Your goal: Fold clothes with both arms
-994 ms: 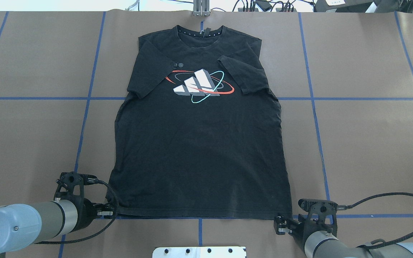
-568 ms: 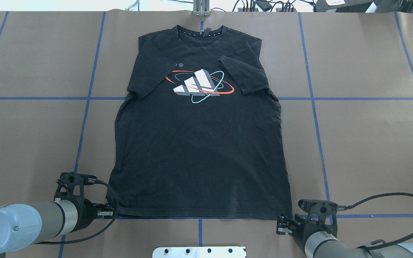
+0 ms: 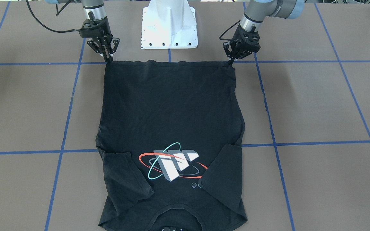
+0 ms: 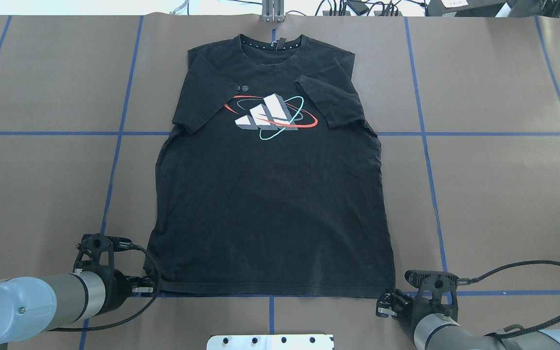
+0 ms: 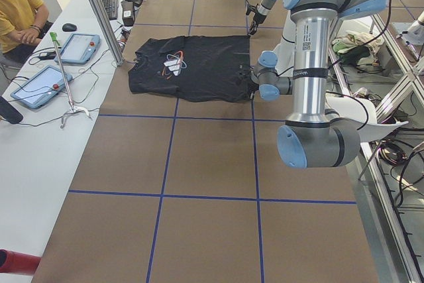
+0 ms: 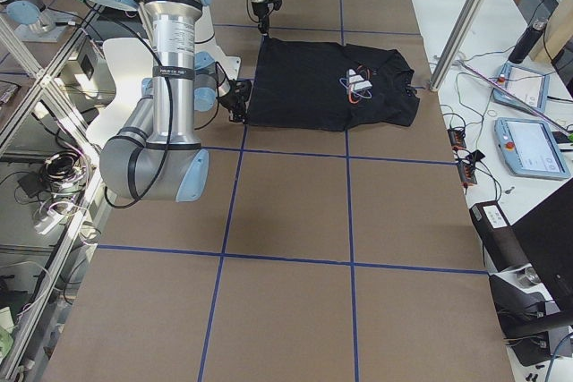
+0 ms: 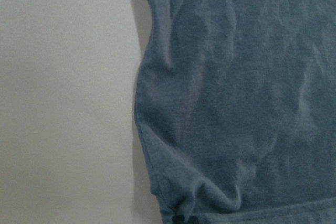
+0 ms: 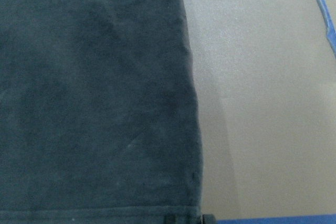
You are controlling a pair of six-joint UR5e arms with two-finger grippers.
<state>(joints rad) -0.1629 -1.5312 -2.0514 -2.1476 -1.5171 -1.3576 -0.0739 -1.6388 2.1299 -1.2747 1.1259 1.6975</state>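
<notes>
The black T-shirt (image 4: 270, 194) lies flat and face up on the brown table, collar at the far edge, hem nearest me. Both sleeves are folded in over the chest beside the white, red and teal graphic (image 4: 268, 116). My left gripper (image 4: 149, 288) is shut on the hem's left corner, which shows at the right in the front-facing view (image 3: 231, 62). My right gripper (image 4: 382, 304) is closing on the hem's right corner (image 3: 109, 59). Each wrist view shows only shirt fabric (image 7: 236, 103) (image 8: 94, 93) beside bare table.
The white pedestal (image 3: 169, 25) stands just behind the hem, between my arms. Blue tape lines (image 4: 114, 160) grid the brown table. A seated person (image 5: 16, 11) and tablets (image 5: 79, 48) are at a side bench beyond the collar end.
My right gripper has closed further at the hem's right corner without moving. The left gripper and the rest of the shirt have not moved.
</notes>
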